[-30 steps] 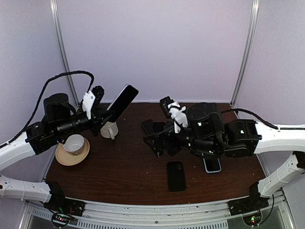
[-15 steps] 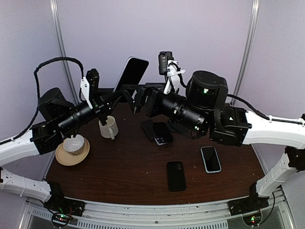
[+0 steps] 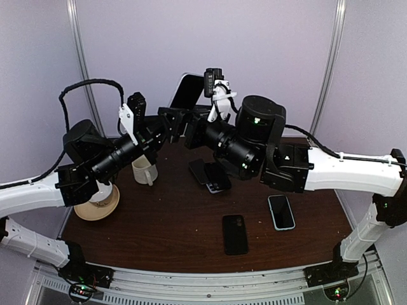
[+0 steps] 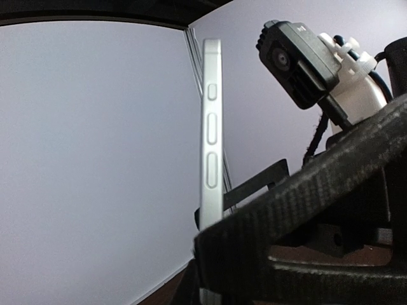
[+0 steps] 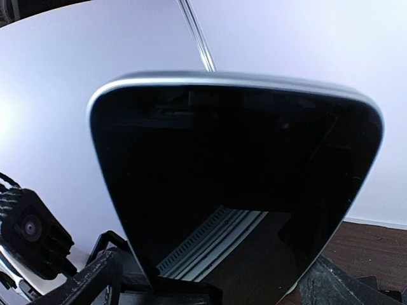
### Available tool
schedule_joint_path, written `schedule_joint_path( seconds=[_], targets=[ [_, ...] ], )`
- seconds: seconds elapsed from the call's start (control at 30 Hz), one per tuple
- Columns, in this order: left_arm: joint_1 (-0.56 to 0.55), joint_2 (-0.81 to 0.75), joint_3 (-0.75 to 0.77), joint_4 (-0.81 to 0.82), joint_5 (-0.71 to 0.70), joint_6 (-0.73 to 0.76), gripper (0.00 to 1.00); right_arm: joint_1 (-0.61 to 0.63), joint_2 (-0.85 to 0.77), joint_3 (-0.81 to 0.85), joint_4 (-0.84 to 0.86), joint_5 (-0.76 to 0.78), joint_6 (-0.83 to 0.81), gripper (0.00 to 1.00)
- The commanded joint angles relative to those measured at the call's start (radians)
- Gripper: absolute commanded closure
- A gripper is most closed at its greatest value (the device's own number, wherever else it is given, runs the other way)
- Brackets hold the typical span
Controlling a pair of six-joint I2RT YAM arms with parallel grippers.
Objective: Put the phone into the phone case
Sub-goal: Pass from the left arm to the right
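A silver-edged phone with a black screen point(image 3: 189, 91) is held upright, high above the back of the table. My left gripper point(image 3: 166, 122) is shut on its lower end; in the left wrist view the phone point(image 4: 211, 140) stands edge-on with its side buttons showing. My right gripper point(image 3: 191, 130) is right beside the left one, open, with a finger point(image 5: 82, 283) on each side of the phone's lower part; the screen point(image 5: 235, 184) fills that view. A black case-like slab point(image 3: 235, 234) and a teal-rimmed one point(image 3: 281, 211) lie flat on the table.
Two dark phones or cases point(image 3: 208, 173) lie overlapped mid-table. A white mug point(image 3: 145, 170) stands at the left, and a cup on a tan saucer point(image 3: 96, 202) sits beneath the left arm. The back wall is close behind the raised phone.
Both arms have come together. The left gripper already held the phone up, and the right gripper swung up from the table to meet it.
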Motion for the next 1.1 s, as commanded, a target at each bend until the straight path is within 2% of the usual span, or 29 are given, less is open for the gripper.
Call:
schedule_joint_path(
  seconds=[0.0, 0.17, 0.6, 0.7, 0.8, 0.9, 0.97, 1.07],
  targets=[
    [-0.021, -0.014, -0.010, 0.180, -0.067, 0.052, 1.00, -0.015, 0.018, 0.039, 0.031, 0.011, 0.018, 0.03],
    [-0.028, -0.018, -0.035, 0.200, -0.072, 0.049, 1.00, -0.032, 0.025, 0.030, 0.054, 0.019, 0.062, 0.10],
    [-0.035, -0.040, -0.073, 0.199, -0.113, 0.047, 1.00, -0.041, 0.034, 0.069, 0.027, 0.013, 0.035, 0.18],
    [-0.035, -0.041, -0.080, 0.201, -0.110, 0.043, 1.00, -0.042, 0.034, 0.064, 0.033, 0.010, 0.030, 0.28],
    [-0.035, -0.040, -0.090, 0.203, -0.107, 0.028, 1.00, -0.042, 0.028, 0.046, 0.044, 0.007, 0.035, 0.33],
    [-0.035, -0.039, -0.105, 0.217, -0.100, 0.005, 1.00, -0.042, 0.019, 0.018, 0.068, 0.004, 0.038, 0.46],
    [-0.035, -0.032, -0.110, 0.218, -0.083, -0.015, 1.00, -0.041, 0.013, 0.005, 0.074, 0.000, 0.039, 0.47],
    [-0.035, -0.021, -0.126, 0.237, -0.068, -0.036, 1.00, -0.041, 0.003, -0.020, 0.101, -0.012, 0.046, 0.53]
  ],
)
